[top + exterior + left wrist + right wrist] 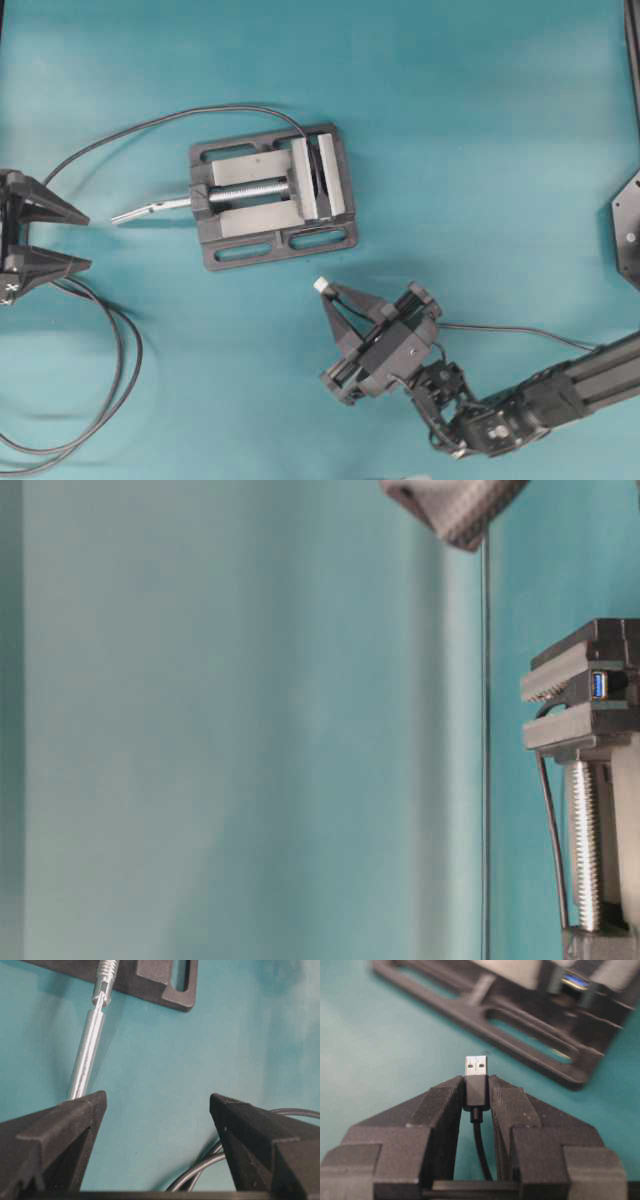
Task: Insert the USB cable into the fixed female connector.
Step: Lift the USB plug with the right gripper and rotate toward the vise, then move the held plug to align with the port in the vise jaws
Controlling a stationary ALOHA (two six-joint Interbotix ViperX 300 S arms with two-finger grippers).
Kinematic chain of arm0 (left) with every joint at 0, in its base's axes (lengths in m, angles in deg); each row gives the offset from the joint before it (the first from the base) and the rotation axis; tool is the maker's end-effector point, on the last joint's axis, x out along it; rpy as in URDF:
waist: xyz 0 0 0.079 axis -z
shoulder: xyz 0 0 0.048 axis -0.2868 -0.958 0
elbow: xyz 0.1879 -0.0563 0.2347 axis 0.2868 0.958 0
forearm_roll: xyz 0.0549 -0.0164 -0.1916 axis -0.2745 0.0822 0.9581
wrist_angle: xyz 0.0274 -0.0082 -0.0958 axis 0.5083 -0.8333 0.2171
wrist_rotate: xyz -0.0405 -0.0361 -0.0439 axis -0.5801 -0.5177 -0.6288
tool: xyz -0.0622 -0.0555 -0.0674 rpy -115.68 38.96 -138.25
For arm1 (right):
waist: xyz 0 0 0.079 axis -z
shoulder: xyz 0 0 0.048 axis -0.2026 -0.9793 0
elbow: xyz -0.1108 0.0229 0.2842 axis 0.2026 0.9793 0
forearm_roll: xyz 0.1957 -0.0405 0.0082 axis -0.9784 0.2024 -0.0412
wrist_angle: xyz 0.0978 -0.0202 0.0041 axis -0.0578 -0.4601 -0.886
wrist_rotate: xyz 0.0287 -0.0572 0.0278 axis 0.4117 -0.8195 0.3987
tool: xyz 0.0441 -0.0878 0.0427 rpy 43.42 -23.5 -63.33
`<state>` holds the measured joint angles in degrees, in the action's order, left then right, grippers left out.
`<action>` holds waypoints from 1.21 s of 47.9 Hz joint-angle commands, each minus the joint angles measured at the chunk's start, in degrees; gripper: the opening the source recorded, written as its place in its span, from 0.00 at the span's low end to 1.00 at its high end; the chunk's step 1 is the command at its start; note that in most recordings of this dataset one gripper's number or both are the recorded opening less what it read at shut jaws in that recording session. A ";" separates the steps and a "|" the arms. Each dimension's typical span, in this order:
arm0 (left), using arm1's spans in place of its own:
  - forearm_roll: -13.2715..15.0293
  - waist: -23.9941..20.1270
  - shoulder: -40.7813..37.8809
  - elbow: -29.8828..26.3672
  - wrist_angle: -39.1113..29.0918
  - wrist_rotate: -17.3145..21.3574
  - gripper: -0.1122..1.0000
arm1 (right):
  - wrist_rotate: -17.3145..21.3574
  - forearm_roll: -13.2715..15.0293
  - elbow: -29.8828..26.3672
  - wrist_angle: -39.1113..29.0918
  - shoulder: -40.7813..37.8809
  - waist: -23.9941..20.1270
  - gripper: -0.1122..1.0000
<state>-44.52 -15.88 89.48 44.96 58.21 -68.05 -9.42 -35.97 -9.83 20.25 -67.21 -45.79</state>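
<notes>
My right gripper (327,293) is shut on the USB cable's plug (321,285), just below and right of the grey vise (270,195). In the right wrist view the fingers (445,1105) pinch the plug's dark body while its metal tip (476,1066) sticks out toward the vise base (520,1025). The female connector (318,172) is clamped in the vise jaws. Its blue-lined socket shows in the table-level view (599,684) and, blurred, in the right wrist view (575,981). My left gripper (50,240) is open and empty at the left edge, and its fingertips (80,1120) stand wide apart.
The vise's silver handle rod (150,210) points left toward my left gripper and shows in the left wrist view (90,1050). The connector's long dark cable (120,135) arcs from the vise and loops at the lower left (115,380).
</notes>
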 commanded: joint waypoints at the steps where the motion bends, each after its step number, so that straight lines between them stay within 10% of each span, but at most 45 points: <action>1: -0.26 -0.18 -0.26 -0.62 0.26 -0.70 0.99 | -0.35 -2.81 -3.60 4.57 -0.44 0.18 0.29; 22: -0.26 -0.18 -0.26 -0.62 0.18 -0.70 0.99 | -0.44 -10.11 -9.05 11.07 -3.43 1.23 0.29; 58: -0.26 -0.18 -0.26 -0.62 0.18 -0.70 0.99 | -0.53 -10.55 -13.01 13.71 -3.52 4.75 0.29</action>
<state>-44.52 -15.97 89.57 44.96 58.04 -68.05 -9.95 -46.52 -21.43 33.26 -71.78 -41.48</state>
